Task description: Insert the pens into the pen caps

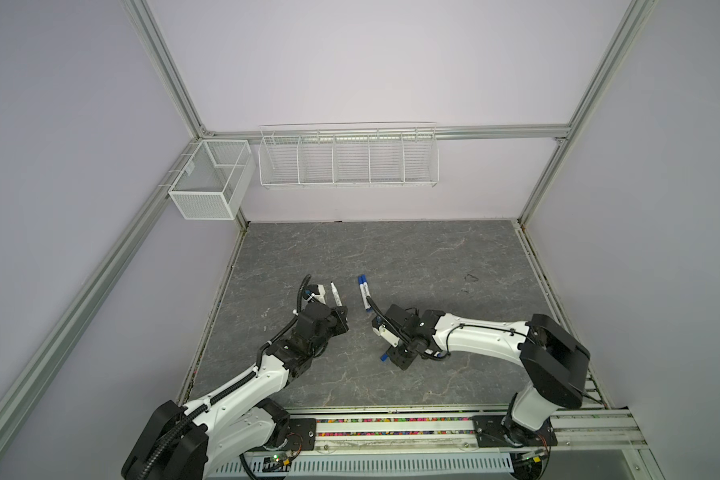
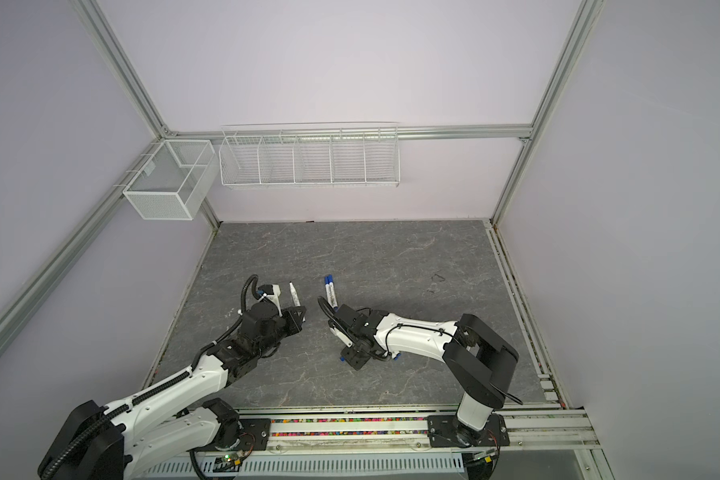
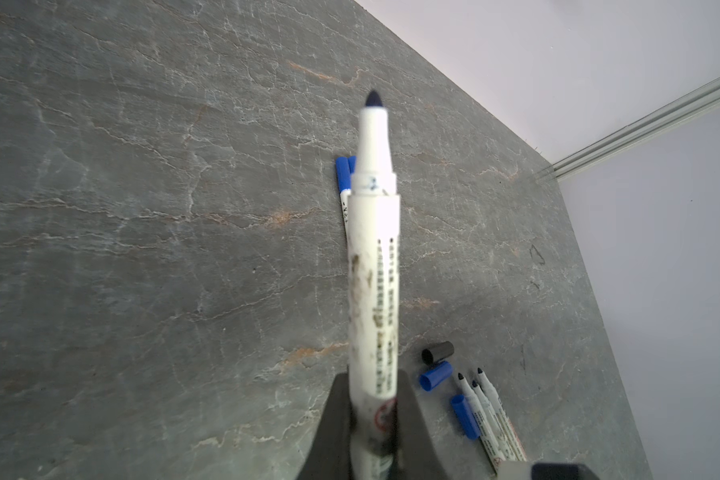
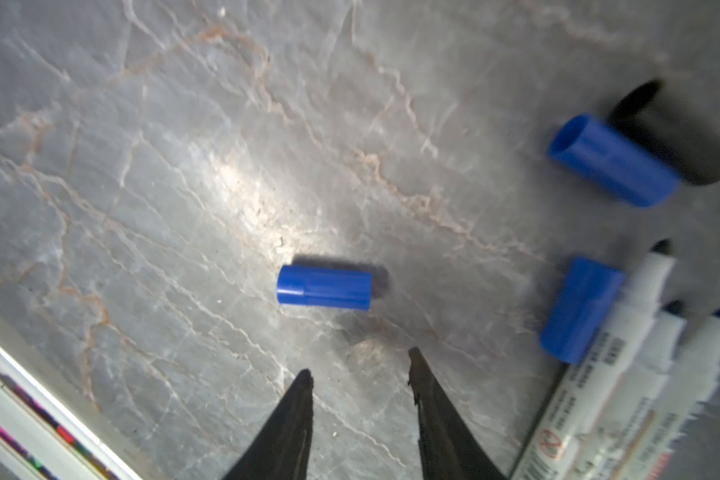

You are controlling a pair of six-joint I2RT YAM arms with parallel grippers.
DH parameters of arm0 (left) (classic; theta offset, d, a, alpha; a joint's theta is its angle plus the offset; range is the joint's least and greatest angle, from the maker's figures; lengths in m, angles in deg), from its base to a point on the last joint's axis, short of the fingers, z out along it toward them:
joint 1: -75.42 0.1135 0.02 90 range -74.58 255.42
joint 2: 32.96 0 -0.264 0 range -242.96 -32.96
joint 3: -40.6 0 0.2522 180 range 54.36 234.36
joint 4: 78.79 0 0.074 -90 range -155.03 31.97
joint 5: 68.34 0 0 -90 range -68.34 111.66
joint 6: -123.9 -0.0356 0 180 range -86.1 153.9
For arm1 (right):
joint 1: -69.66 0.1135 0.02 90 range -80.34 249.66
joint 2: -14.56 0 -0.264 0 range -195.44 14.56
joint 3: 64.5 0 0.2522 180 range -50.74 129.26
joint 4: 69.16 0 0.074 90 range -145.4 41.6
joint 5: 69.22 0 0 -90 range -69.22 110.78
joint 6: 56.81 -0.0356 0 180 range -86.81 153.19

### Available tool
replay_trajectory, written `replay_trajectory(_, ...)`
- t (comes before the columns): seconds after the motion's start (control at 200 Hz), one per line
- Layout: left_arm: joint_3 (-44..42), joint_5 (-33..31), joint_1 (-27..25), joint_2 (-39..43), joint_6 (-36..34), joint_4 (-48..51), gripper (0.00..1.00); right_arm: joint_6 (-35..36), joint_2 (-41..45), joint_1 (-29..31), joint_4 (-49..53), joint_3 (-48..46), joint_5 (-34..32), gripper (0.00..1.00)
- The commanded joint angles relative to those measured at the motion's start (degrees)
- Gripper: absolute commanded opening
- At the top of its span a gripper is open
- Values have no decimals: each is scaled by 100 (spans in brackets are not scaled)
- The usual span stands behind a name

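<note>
My left gripper (image 3: pixel 373 384) is shut on a white pen (image 3: pixel 374 266), uncapped, with its dark tip pointing away from the jaws; both top views show that pen (image 1: pixel 334 293) (image 2: pixel 294 294) sticking out beyond the gripper. My right gripper (image 4: pixel 360 361) stands open just above the table, and a blue pen cap (image 4: pixel 324 287) lies flat a little ahead of its fingertips, untouched. Beside it lie another blue cap (image 4: pixel 612 160), a black cap (image 4: pixel 678 137), a third blue cap (image 4: pixel 578 309) and three uncapped pens (image 4: pixel 624 374). Two capped pens (image 1: pixel 364 291) lie side by side mid-table.
The grey marbled table (image 1: pixel 412 249) is walled on three sides. A wire basket rack (image 1: pixel 348 158) hangs on the back wall and a mesh box (image 1: pixel 211 183) on the left wall. A metal rail (image 1: pixel 391 428) runs along the front edge.
</note>
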Motion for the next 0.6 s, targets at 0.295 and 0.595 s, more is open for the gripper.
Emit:
replay_trajectory(0.295, -85, -70, 26, 28, 14, -87, 0, -368, -587, 14, -328, 298, 443, 48)
replay_trajectory(0.595, -152, -109, 26, 163, -9, -26, 0, -432, -1047, 60, -156, 827, 286, 52)
